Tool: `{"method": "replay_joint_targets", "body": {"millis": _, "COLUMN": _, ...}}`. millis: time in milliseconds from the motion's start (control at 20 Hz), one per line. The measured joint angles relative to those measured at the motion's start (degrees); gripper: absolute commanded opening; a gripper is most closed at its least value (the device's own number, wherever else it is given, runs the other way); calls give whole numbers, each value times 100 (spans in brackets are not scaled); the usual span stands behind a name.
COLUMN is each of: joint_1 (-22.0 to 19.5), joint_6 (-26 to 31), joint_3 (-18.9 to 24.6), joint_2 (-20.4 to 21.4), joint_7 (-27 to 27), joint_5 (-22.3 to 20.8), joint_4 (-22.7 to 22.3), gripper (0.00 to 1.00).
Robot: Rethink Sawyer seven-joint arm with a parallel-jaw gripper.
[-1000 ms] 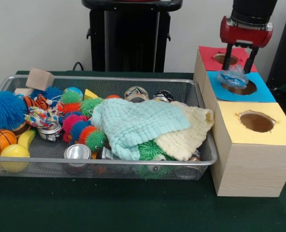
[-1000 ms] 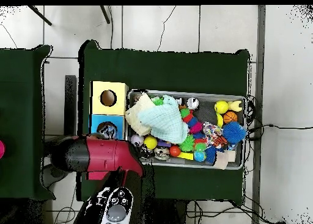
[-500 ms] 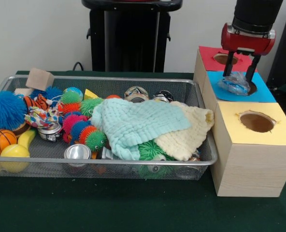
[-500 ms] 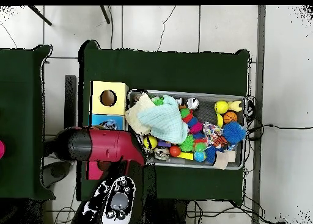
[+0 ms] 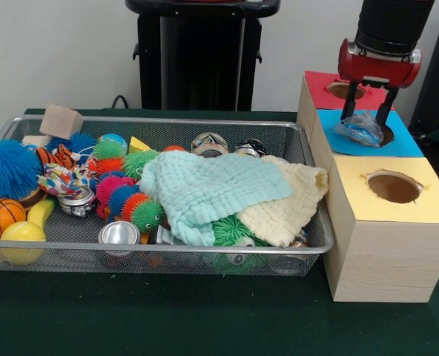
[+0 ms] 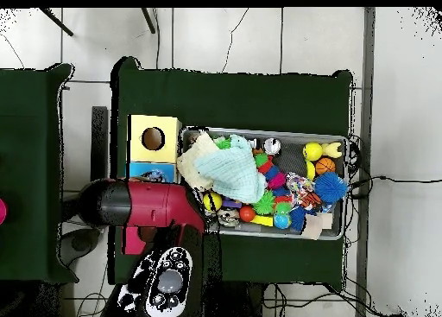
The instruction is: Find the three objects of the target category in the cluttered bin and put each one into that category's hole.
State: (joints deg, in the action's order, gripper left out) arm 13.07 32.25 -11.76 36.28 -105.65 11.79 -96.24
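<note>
Front view, upper right: claw [image 5: 367, 113] hung over the blue-topped box [image 5: 397, 144], fingers spread apart w/ a clear crinkled plastic bag [image 5: 360, 127] between their tips. Bag sat on the blue top at the left rim of the blue hole [image 5: 383, 135], partly covering it; couldn't tell if the fingers touched the plastic.

Boxes stood in a row at right of frame. Red-topped box [image 5: 322, 90] at the back, its hole [image 5: 345, 90] partly behind the claw. Yellow-topped box [image 5: 405, 204] nearest the bottom, its hole [image 5: 394, 187] dark, contents not visible.

Wire mesh bin [image 5: 71, 239] filled left and centre on the green counter [image 5: 205, 319]. In it:
- mint knitted cloth [image 5: 212, 189] on top, centre, overlapping a cream cloth [image 5: 290, 204] to its right
- green spiky ball [image 5: 230, 231] under the cloths' lower edge
- metal can [image 5: 119, 234] at the front wall
- cluster of pink, blue, orange, green spiky balls [image 5: 127, 202] mid-left
- big blue fuzzy ball [image 5: 8, 169] far left
- mini basketball [image 5: 2, 215] and yellow ball [image 5: 23, 237] lower left corner
- wooden block [image 5: 60, 121] upper left, on the rim
- round metal items [image 5: 209, 144] along the back wall

Overhead view: red arm [image 6: 142, 206] covered most of the blue box, lower left of the bin.
</note>
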Motion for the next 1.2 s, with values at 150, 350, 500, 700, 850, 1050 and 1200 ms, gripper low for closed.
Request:
{"method": "replay_joint_targets", "body": {"millis": 150, "joint_1": -1, "joint_6": -4, "joint_3": 12, "joint_2": -5, "joint_7": 0, "joint_5": 7, "joint_4": 12, "gripper": 100}}
{"method": "replay_joint_targets", "body": {"millis": 350, "joint_1": -5, "joint_6": 0, "joint_3": 17, "joint_2": -36, "joint_7": 0, "joint_5": 11, "joint_4": 54, "gripper": 100}}
{"method": "replay_joint_targets", "body": {"millis": 500, "joint_1": -5, "joint_6": 0, "joint_3": 21, "joint_2": -52, "joint_7": 0, "joint_5": 12, "joint_4": 58, "gripper": 100}}
{"method": "replay_joint_targets", "body": {"millis": 700, "joint_1": -12, "joint_6": 1, "joint_3": 34, "joint_2": -55, "joint_7": 0, "joint_5": 12, "joint_4": 56, "gripper": 100}}
{"method": "replay_joint_targets", "body": {"millis": 850, "joint_1": -44, "joint_6": 27, "joint_3": 61, "joint_2": -48, "joint_7": 0, "joint_5": 13, "joint_4": 56, "gripper": 100}}
{"method": "replay_joint_targets", "body": {"millis": 1050, "joint_1": -100, "joint_6": 170, "joint_3": 98, "joint_2": 34, "joint_7": 0, "joint_5": 13, "joint_4": 58, "gripper": 100}}
{"method": "replay_joint_targets", "body": {"millis": 1200, "joint_1": -183, "joint_6": 373, "joint_3": 102, "joint_2": 206, "joint_7": 0, "joint_5": 12, "joint_4": 58, "gripper": 100}}
